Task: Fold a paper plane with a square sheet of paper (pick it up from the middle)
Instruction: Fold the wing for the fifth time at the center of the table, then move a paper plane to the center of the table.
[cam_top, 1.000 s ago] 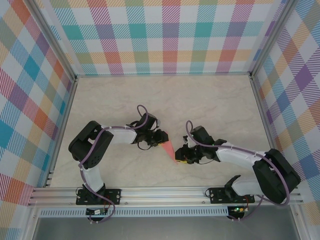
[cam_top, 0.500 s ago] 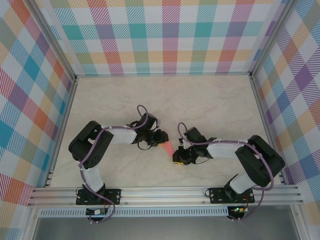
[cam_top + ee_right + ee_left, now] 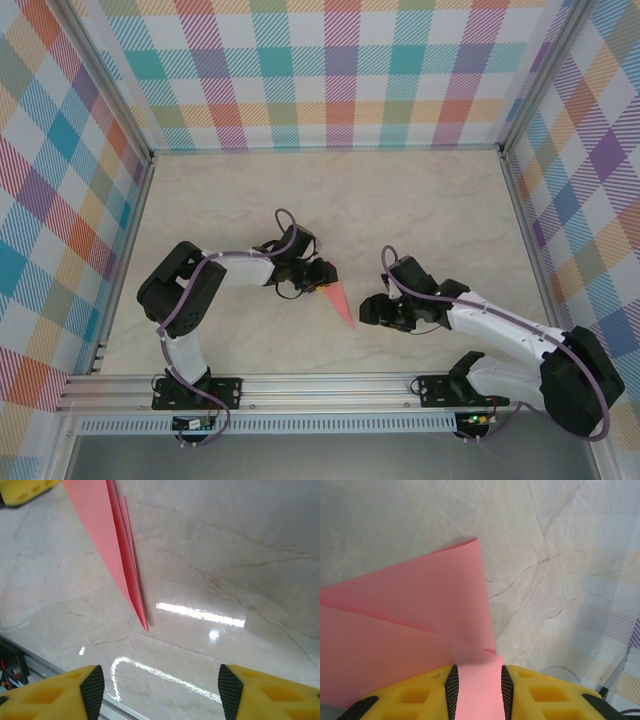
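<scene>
Over the marble tabletop point(image 3: 420, 200), the left gripper point(image 3: 324, 286) presses down on the paper plane point(image 3: 339, 302) while the right gripper point(image 3: 368, 312) gapes empty.

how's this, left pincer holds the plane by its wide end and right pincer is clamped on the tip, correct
No. The right pincer is open, its fingers apart from the plane tip, as the right wrist view shows. The left pincer only presses down on the wide end.
</scene>
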Controlling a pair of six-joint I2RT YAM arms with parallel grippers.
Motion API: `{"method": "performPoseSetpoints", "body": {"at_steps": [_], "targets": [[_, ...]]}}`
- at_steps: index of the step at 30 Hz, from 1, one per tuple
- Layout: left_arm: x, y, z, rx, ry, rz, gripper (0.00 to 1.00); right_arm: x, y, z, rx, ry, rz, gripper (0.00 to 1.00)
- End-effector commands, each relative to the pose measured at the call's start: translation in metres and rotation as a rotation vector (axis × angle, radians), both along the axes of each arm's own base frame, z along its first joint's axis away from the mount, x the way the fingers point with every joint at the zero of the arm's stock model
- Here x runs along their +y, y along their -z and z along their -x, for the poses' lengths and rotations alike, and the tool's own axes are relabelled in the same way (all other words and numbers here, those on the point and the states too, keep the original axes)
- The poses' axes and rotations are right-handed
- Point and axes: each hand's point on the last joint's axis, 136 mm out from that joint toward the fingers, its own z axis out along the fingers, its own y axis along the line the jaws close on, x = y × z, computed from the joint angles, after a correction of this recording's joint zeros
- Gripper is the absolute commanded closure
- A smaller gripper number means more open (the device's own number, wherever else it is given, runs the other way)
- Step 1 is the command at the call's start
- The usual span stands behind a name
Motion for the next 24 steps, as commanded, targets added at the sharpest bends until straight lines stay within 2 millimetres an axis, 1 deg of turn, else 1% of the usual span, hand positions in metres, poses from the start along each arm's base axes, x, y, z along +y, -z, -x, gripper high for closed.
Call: {"method": "performPoseSetpoints", "body": {"at_steps": [1,2,5,8,9,10,11,12,14,16,20,24], "targets": [[0.013,-0.010,0.001,-0.010,-0.002,-0.081,0.68,-0.019,-0.006,-0.010,-0.042,0.033,0.115,0.20],[0.014,-0.015,0.000,-0.020,-0.002,-0.086,0.68,-0.020,-0.007,-0.013,-0.050,0.043,0.123,0.04],[0.016,-0.028,-0.003,-0.048,-0.003,-0.103,0.66,-0.020,-0.008,-0.022,-0.066,0.067,0.138,0.04],[0.026,-0.041,-0.003,-0.064,-0.025,-0.156,0.60,-0.022,-0.005,-0.031,-0.068,0.103,0.155,0.03],[0.032,-0.043,-0.001,-0.058,-0.036,-0.192,0.56,-0.023,-0.004,-0.034,-0.065,0.117,0.158,0.03],[0.038,-0.047,0.000,-0.060,-0.052,-0.227,0.49,-0.024,-0.002,-0.036,-0.059,0.131,0.154,0.03],[0.042,-0.051,0.002,-0.062,-0.064,-0.264,0.40,-0.026,0.000,-0.040,-0.051,0.151,0.149,0.05],[0.049,-0.052,0.003,-0.057,-0.082,-0.303,0.34,-0.027,0.001,-0.043,-0.039,0.169,0.142,0.07],[0.057,-0.055,0.008,-0.042,-0.105,-0.369,0.28,-0.025,0.002,-0.050,-0.032,0.188,0.095,0.12],[0.059,-0.057,0.012,-0.030,-0.115,-0.413,0.24,-0.020,0.000,-0.057,-0.038,0.197,0.051,0.15],[0.049,-0.054,0.016,-0.015,-0.109,-0.460,0.19,-0.012,-0.004,-0.069,-0.043,0.190,0.024,0.22],[0.032,-0.044,0.015,0.013,-0.096,-0.467,0.14,0.002,-0.005,-0.076,-0.029,0.157,-0.016,0.28]]}}
